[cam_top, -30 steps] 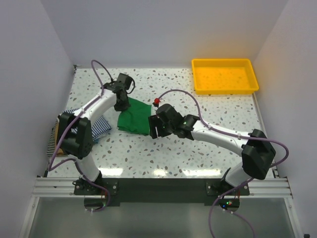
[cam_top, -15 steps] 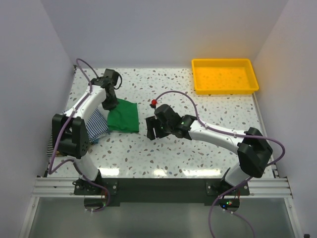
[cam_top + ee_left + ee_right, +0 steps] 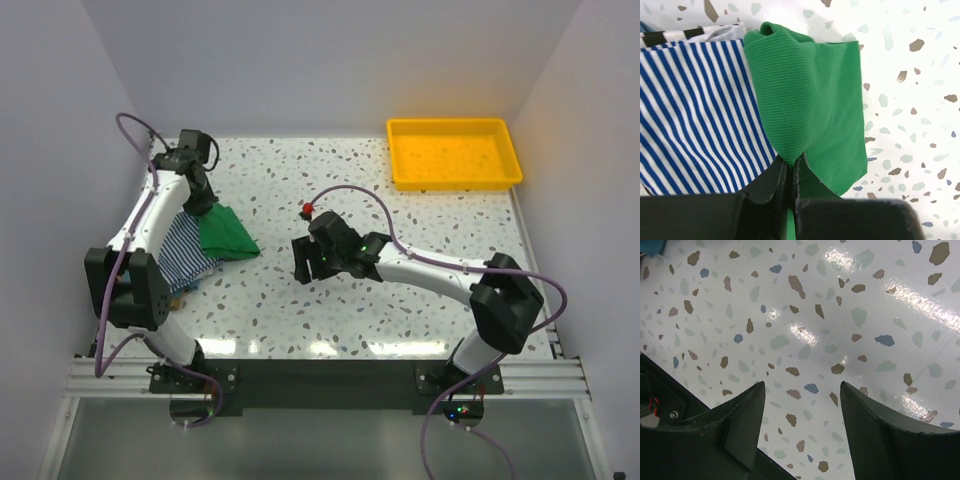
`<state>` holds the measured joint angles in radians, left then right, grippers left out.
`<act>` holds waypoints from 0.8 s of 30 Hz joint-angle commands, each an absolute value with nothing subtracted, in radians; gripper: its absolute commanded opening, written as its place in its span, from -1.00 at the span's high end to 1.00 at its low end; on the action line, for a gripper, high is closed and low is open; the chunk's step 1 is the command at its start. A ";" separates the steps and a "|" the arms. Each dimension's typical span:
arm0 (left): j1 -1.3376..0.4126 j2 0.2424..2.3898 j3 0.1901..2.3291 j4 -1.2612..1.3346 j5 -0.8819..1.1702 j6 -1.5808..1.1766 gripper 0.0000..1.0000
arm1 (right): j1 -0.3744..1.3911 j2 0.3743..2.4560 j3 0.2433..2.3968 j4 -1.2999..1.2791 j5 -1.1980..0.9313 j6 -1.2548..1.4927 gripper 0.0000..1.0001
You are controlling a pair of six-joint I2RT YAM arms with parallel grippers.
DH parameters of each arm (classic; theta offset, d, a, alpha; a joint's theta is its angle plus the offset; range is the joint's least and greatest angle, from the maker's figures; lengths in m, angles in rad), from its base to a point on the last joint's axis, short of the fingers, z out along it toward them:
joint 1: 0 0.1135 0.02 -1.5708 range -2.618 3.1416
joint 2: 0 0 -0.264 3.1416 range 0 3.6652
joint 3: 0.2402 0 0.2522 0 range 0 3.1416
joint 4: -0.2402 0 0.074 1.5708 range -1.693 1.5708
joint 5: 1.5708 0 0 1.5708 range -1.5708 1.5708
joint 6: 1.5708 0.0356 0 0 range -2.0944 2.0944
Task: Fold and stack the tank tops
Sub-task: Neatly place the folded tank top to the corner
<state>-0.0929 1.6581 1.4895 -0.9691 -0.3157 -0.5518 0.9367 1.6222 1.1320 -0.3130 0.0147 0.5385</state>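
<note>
While the left arm stretches along the left edge of the table, left gripper pinched tight on the green tank top lying against the navy-white striped tank top, the right arm bends inward, right gripper gaping empty mid-table.

Left arm reaches to the far left, its tool pinched tight on the green tank top. Right arm stretches leftward, low, its tool spread wide, gripping nothing.
</note>
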 commanded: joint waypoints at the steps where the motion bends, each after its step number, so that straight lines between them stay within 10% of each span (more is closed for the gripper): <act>1: -0.057 1.597 1.542 -0.992 -0.318 -0.512 1.00 | 0.937 1.621 1.147 -0.276 0.002 0.534 -0.29; 24: 0.299 1.444 1.221 -0.832 -0.150 -0.482 1.00 | 0.937 1.660 1.152 -0.265 -0.044 0.535 -0.28</act>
<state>0.2497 1.4944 1.2385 -0.8967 -0.1558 -0.5190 0.9367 1.6497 1.1320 -0.2977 -0.0200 0.5385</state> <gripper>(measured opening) 0.051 0.643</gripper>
